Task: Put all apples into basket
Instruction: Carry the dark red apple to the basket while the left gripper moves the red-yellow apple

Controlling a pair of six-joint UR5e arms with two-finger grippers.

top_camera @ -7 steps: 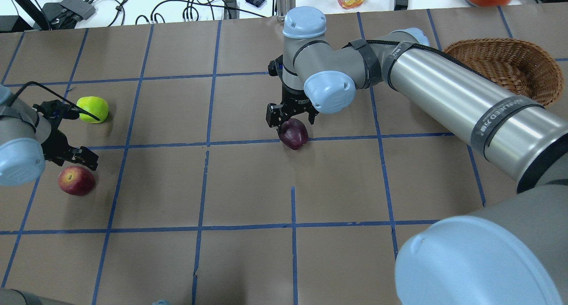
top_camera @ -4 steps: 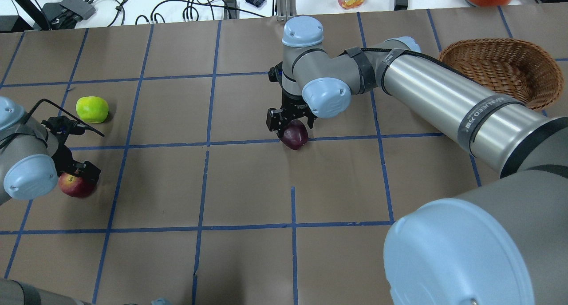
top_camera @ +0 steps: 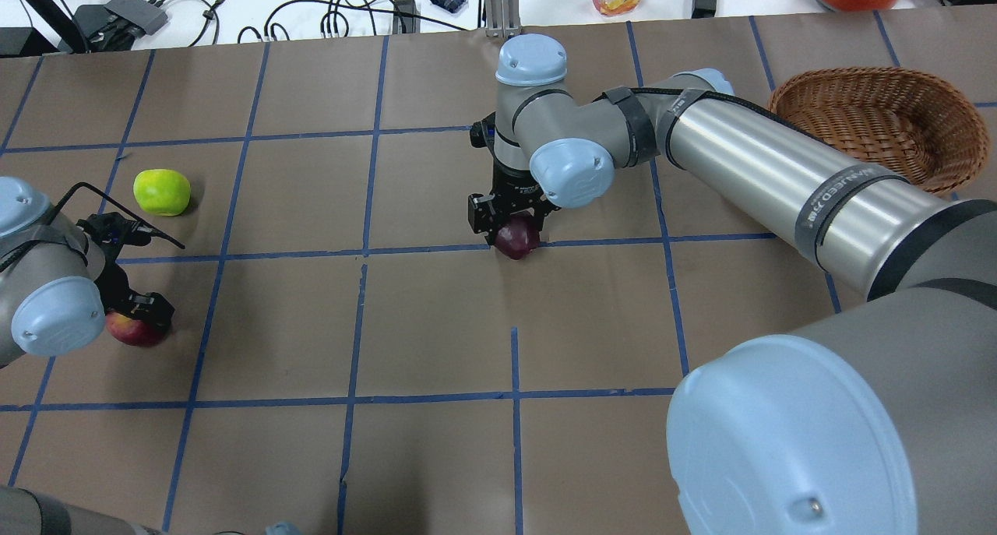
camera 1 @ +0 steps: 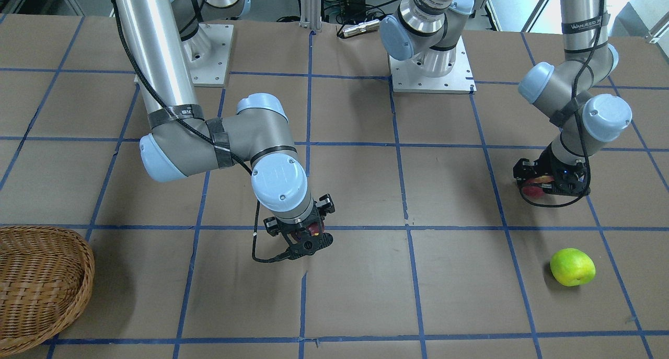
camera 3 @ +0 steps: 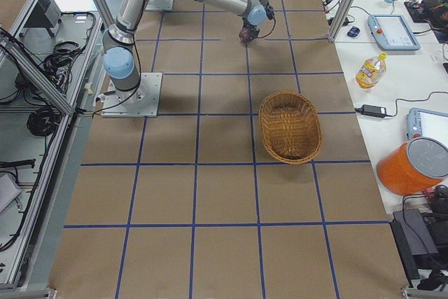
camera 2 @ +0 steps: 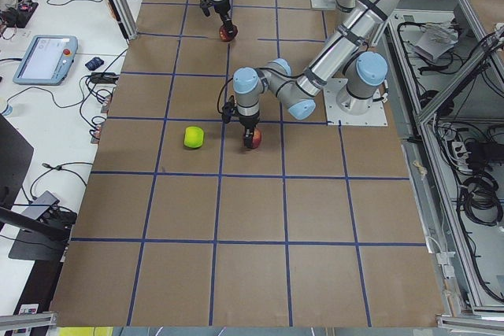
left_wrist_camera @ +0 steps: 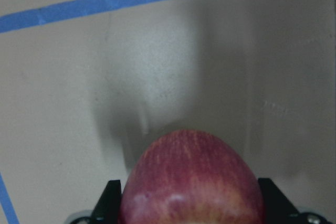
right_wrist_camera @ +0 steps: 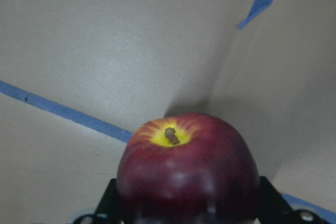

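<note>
Left gripper (top_camera: 140,319) is lowered over the red apple (top_camera: 127,331) at the table's (top_camera: 436,325) left edge. The apple is seen resting on the table between the two jaws, which stand close against its sides in the left wrist view. Whether it is actually clamped cannot be told.

Right gripper (top_camera: 512,222) is lowered over the dark maroon apple (top_camera: 519,243) near the table's middle, on a blue tape line (top_camera: 311,251). The apple is flanked by the jaws on both sides, and its stem end with a yellowish patch is turned toward the wrist camera. Squeeze or just contact: cannot be told.

The yellow-green apple (top_camera: 162,191) is left free on the table, near the left gripper on its far side, not touched by it.

The basket (top_camera: 896,126) is set at the table's far right, partly hidden behind the right arm (top_camera: 763,169) in the overhead view, well apart from all three apples. All three apples are on the table, outside the basket.
</note>
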